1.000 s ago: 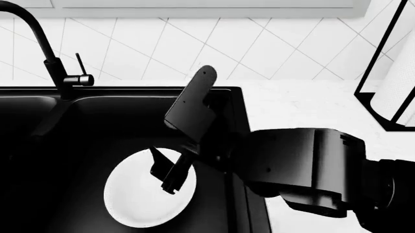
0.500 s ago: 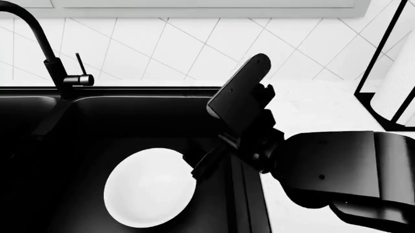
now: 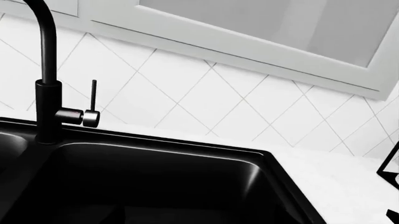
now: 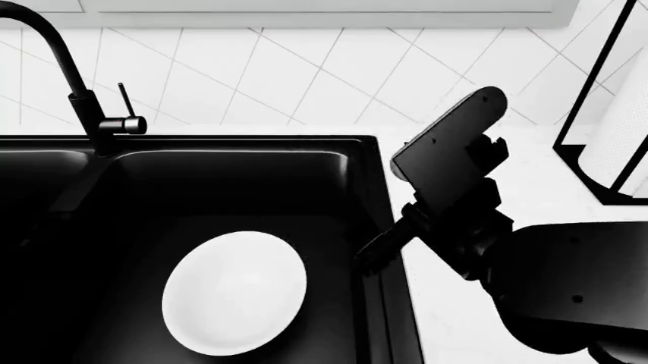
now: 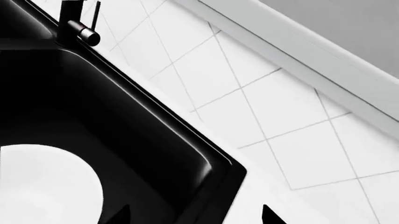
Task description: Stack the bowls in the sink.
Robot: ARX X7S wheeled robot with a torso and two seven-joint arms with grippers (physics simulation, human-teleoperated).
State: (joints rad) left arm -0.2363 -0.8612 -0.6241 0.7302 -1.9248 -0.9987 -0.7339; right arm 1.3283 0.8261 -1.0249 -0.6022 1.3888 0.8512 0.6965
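One round glossy white bowl shape (image 4: 234, 293) lies in the right basin of the black sink (image 4: 202, 141). I cannot tell whether it is one bowl or two nested; no other bowl shows. It also shows in the right wrist view (image 5: 44, 186). My right gripper (image 4: 371, 256) hangs over the sink's right rim, to the right of the bowl, open and empty. In the right wrist view the right gripper (image 5: 194, 216) has its two tips wide apart over the sink's corner (image 5: 212, 163). My left gripper shows only faintly, its tips apart at the bottom edge of the left wrist view.
A black gooseneck faucet (image 4: 86, 114) with a side lever stands at the sink's back; it also shows in the left wrist view (image 3: 46, 93). A white paper-towel roll (image 4: 618, 144) in a black holder stands on the white counter (image 4: 486, 152) at the right. A tiled wall is behind.
My right gripper has lifted off the bowl and moved right and back, from over the bowl to over the sink's right rim. The bowl has stayed in place.
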